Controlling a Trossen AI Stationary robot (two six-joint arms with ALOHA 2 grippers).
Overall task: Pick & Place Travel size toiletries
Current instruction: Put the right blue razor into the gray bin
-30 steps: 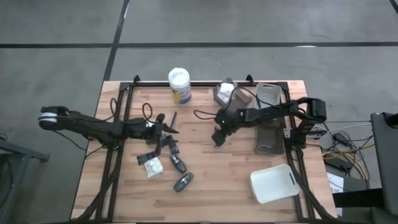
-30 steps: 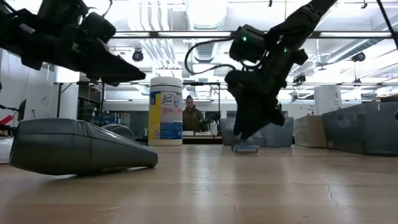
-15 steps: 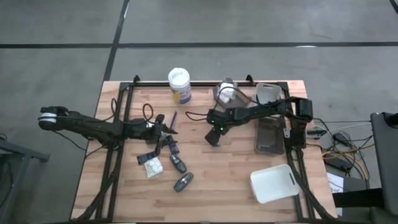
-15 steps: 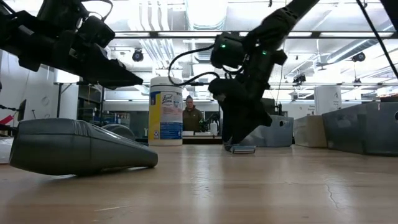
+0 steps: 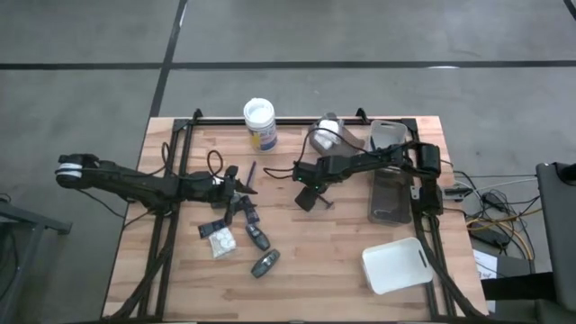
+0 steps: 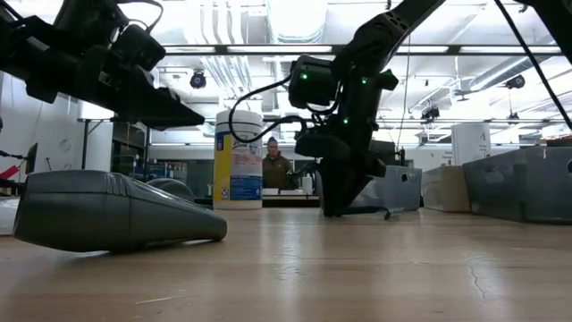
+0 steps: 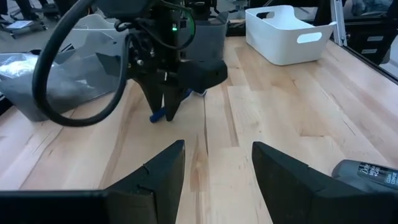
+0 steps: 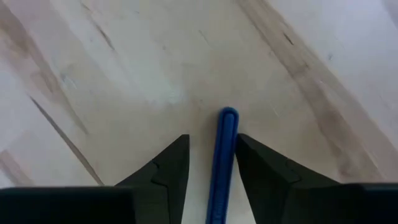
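A thin blue stick (image 8: 222, 155) lies flat on the wooden table near its middle. My right gripper (image 5: 306, 202) points steeply down over it, open, one finger on each side of the stick, fingertips at the tabletop (image 6: 335, 211). Left of the middle my left gripper (image 5: 247, 189) hovers open with nothing between its fingers (image 7: 217, 171). Below and beside it lie more toiletries: dark oval bottles (image 5: 259, 238) (image 5: 265, 263), a white packet (image 5: 220, 241) and a dark stick (image 5: 251, 171). My right gripper comes from above with its fingers alongside the blue stick's end part (image 8: 226, 134), which lies flat on the table. One finger (image 8: 249, 155) looks to be against the stick's side, the other stands apart from it. Whether it touches I cannot tell.
A white-lidded jar (image 5: 259, 121) stands at the far edge. A container with white packets (image 5: 326, 135) and a grey tray (image 5: 390, 193) sit at the far right, a white tray (image 5: 394, 265) at the near right. Bare wood lies between the two grippers.
My right gripper has moved toward the table's left edge, sunk a little and tipped to point more steeply down, so that its fingertips now stand at the table astride the blue stick. My left arm has kept still.
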